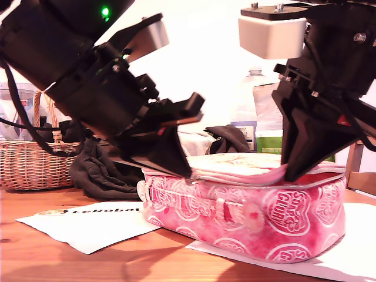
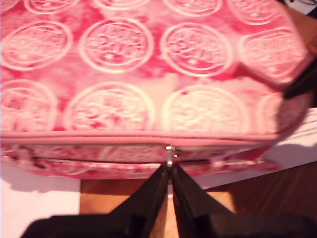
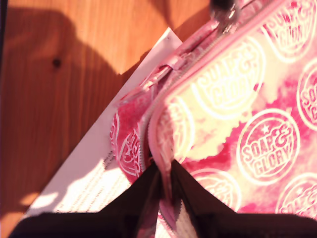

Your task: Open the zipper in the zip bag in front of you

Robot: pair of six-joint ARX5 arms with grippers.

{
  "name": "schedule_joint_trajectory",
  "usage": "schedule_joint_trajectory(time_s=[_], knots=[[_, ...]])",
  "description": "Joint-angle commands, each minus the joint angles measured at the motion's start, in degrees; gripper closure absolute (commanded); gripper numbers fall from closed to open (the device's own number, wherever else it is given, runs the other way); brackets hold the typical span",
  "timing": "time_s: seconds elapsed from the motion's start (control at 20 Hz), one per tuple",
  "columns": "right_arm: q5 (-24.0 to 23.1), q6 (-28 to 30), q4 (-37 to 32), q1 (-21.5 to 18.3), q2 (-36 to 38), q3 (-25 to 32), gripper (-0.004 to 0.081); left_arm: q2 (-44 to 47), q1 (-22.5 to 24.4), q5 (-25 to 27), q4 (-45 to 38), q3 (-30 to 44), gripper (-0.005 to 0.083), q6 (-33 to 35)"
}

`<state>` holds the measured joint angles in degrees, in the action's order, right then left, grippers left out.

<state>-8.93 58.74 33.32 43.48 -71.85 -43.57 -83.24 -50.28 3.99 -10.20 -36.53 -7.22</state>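
Note:
The pink zip bag (image 1: 282, 217) with white round logos lies on the wooden table, strap side facing the exterior view. My first gripper (image 1: 183, 170) reaches its end at the exterior view's left and is shut on the zipper's small metal pull (image 2: 170, 151), with the top panel (image 2: 148, 84) spread beyond it. My second gripper (image 1: 289, 174) comes down at the exterior view's right and is shut on the lid's pink piping (image 3: 157, 144), which is lifted slightly there. The zipper (image 3: 142, 148) teeth stand parted beside that pinch. The bag's logos (image 3: 257, 124) fill the second wrist view.
White paper (image 1: 352, 247) lies under the bag and a LeRobot sheet (image 1: 88, 226) lies at the exterior view's left. Behind stand a wicker basket (image 1: 26, 158), a dark cloth (image 1: 100, 170) and a plastic bottle (image 1: 252, 111). Bare wood (image 1: 35, 258) runs along the front.

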Motion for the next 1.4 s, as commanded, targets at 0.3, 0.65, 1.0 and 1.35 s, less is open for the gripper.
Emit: schedule_joint_trajectory(time_s=[0.3, 0.65, 1.0, 1.35], knots=[[-4.7, -7.5, 3.6, -3.9, -0.5, 1.4, 0.0782, 0.9, 4.0, 1.0, 2.9, 0.1, 0.0797, 1.8], [-8.7, -13.9, 4.5, -7.0, -0.2, 1.4, 0.0782, 0.9, 5.6, 1.0, 3.8, 0.1, 0.0797, 2.8], [-6.6, -13.5, 4.2, -7.0, 0.2, 1.4, 0.0782, 1.5, 5.6, -3.3, 1.9, 0.1, 0.0797, 3.1], [-3.5, -9.2, 4.3, -1.1, 0.2, 1.4, 0.0782, -2.1, 5.8, -10.7, -10.9, 0.1, 0.0789, 6.2]])
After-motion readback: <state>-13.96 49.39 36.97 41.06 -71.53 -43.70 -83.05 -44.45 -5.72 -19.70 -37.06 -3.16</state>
